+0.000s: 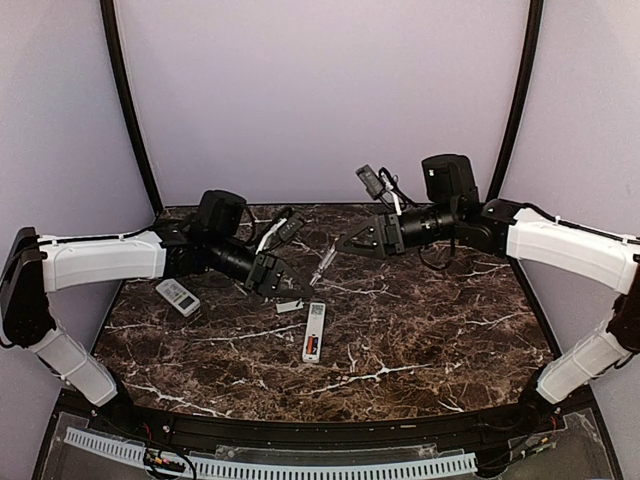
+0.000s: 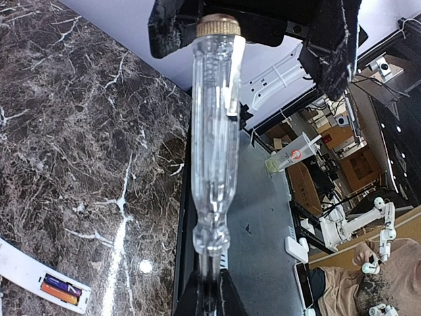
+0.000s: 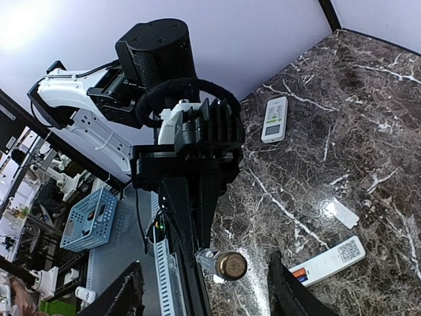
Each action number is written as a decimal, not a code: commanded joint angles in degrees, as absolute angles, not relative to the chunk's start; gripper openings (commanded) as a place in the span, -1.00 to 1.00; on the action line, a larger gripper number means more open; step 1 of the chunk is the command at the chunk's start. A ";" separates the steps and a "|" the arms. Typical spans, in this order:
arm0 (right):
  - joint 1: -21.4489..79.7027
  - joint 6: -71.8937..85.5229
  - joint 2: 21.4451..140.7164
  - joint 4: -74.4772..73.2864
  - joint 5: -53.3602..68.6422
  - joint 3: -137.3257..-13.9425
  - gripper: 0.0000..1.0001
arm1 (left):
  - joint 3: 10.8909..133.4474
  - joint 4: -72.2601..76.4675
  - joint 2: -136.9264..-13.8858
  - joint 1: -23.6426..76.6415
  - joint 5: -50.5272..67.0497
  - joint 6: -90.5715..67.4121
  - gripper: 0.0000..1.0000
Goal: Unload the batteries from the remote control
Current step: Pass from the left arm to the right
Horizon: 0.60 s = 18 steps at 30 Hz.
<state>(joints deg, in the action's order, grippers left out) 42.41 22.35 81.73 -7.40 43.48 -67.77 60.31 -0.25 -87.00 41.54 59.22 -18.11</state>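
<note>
I have the left jaws pressed together on the thin shaft of a clear-handled screwdriver (image 2: 212, 131), which runs from them straight toward the right jaws. Its brass cap (image 3: 231, 264) sits in the gap of the right jaws. Those are spread wide, their black pads (image 2: 166, 29) standing off on either side of the cap. Both pairs of jaws hang above the bench (image 1: 430, 330), tips facing each other. The remote (image 1: 314, 331) lies flat on the bench, nearer the arm bases than either pair of jaws, with its compartment open. The batteries (image 2: 60, 288), one purple and one orange, lie side by side in that compartment, at the end of the remote away from the jaws. A small white cover plate (image 1: 290, 305) lies close beside the left jaws, between them and the remote. A second remote (image 1: 177, 297) lies on the outer side of the left jaws, well apart from the right jaws
</note>
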 commanded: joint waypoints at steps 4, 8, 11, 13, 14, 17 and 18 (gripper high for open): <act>42.35 20.87 85.42 -7.48 50.46 -69.83 0.03 | 60.99 -2.31 -87.36 42.71 62.77 -16.76 -1.00; 42.36 20.92 86.10 -7.02 52.83 -69.81 -0.11 | 60.37 -1.41 -87.58 42.92 63.47 -17.57 -1.00; 42.34 20.75 86.22 -7.04 53.83 -69.68 -0.19 | 60.06 -0.97 -87.39 42.90 63.15 -18.04 -1.00; 42.41 20.72 86.28 -6.94 54.27 -69.47 -0.26 | 59.95 -0.46 -87.44 42.99 63.25 -18.40 -1.00; 42.45 20.78 86.30 -6.80 54.50 -69.40 -0.28 | 59.90 -0.25 -87.47 43.03 63.27 -18.56 -1.00; 42.44 21.24 86.45 -5.94 55.31 -69.18 -0.35 | 59.79 -0.18 -87.56 43.09 63.64 -19.24 -1.00; 42.52 21.34 86.62 -5.75 55.53 -69.22 -0.36 | 59.73 0.94 -87.54 43.12 63.68 -19.33 -1.00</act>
